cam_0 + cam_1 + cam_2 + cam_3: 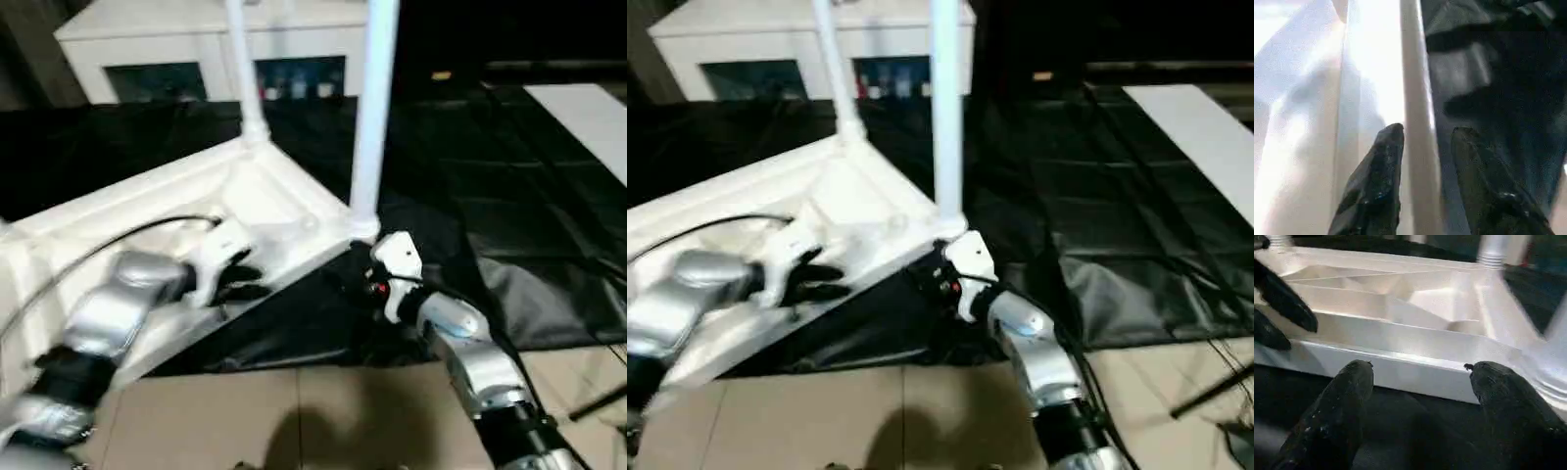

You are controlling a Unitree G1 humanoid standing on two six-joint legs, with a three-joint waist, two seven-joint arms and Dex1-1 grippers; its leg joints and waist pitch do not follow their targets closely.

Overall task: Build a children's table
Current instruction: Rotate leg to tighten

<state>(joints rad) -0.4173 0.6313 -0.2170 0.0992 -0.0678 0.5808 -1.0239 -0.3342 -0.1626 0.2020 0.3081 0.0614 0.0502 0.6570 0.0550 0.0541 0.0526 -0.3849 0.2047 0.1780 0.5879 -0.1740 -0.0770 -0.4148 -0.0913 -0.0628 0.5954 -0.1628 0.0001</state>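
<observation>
tabletop (265, 196) inverted, leg tops cut off | L jaws (1422, 147) straddle rim, parted | R jaws (1420, 382) released

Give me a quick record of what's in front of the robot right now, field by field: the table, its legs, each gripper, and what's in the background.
tabletop: white, upside down, ribbed underside facing up, on black sheeting
legs: two white tubes standing up from corner sockets
left gripper: at the tabletop's near rim, jaws apart astride the rim
right gripper: beside the near corner, jaws wide open, holding nothing
background: white glass-door cabinet
</observation>
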